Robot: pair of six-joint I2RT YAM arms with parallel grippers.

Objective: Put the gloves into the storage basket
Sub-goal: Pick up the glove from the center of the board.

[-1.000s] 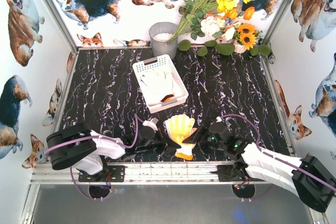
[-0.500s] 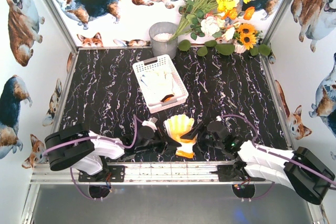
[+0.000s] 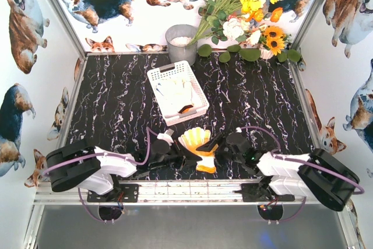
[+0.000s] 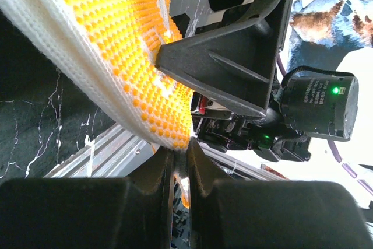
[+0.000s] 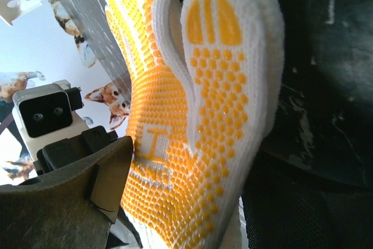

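Two grippers met at one yellow-dotted glove [image 3: 198, 148] close to the near edge of the surface [image 3: 116, 109], between the arm bases. On its left edge the left gripper [image 3: 178, 155] had its jaws together. The left wrist view showed the knit hem caught between the closed tips. Just beside the glove's right side, the right gripper [image 3: 217, 146] stood with jaws apart. One of its fingers was at the dotted palm, and it was clamped on nothing. The glove's long axis ran near to far, with the orange cuff toward the arms and the fingers fanned away. It hung lifted from the left gripper. Farther out, beyond those fingers and a little to the left, sat the storage basket [image 3: 168, 66], holding white gloves [image 3: 175, 93]. By my judgement the carry would run straight away from the bases, and the left arm, the one gripping, was better placed for it.
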